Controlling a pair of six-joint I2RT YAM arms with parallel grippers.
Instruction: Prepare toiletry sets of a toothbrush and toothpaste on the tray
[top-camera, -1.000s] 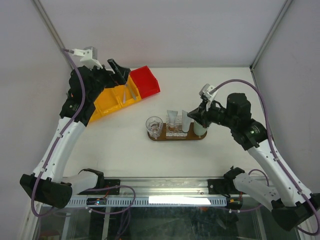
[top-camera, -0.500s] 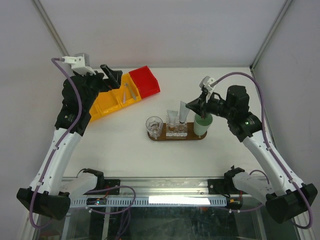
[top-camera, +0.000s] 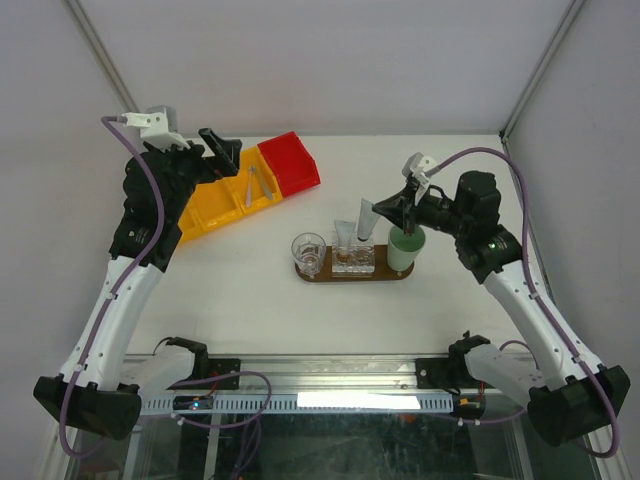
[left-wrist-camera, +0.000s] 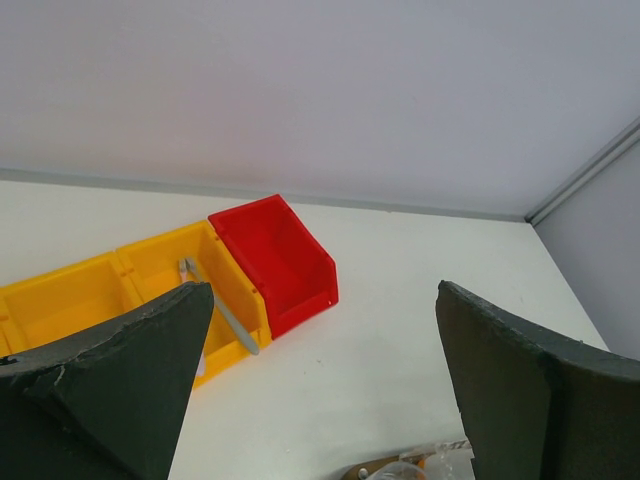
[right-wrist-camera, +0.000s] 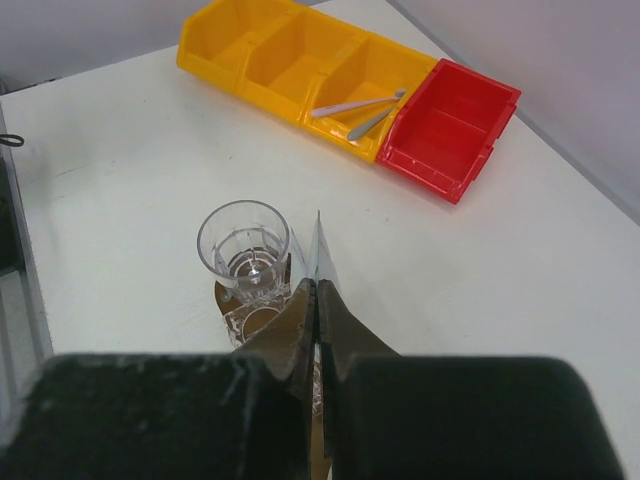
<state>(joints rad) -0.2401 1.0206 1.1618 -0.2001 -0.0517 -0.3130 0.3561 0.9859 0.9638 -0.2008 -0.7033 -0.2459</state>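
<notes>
The dark brown tray (top-camera: 385, 275) lies mid-table and bears a clear glass (top-camera: 308, 250), a clear holder (top-camera: 351, 260) and a mint-green cup (top-camera: 401, 251). One pale toothpaste tube (top-camera: 345, 235) stands in the holder. My right gripper (top-camera: 384, 211) is shut on a second tube (top-camera: 365, 217), held above the holder's right side. In the right wrist view this tube (right-wrist-camera: 318, 250) shows edge-on beyond the closed gripper (right-wrist-camera: 318, 290), beside the glass (right-wrist-camera: 243, 243). Two toothbrushes (right-wrist-camera: 357, 104) lie in the yellow bin. My left gripper (top-camera: 224, 148) hangs open over the bins; its fingers (left-wrist-camera: 120, 370) are empty.
A row of yellow bins (top-camera: 222, 200) with a red bin (top-camera: 290, 165) at its end sits at the back left, also in the left wrist view as the red bin (left-wrist-camera: 275, 258) and a toothbrush (left-wrist-camera: 222, 308). Enclosure walls stand close behind and beside the table.
My right gripper shifted a little with the tube, staying above the tray. The left arm swung left a little, then held still.
</notes>
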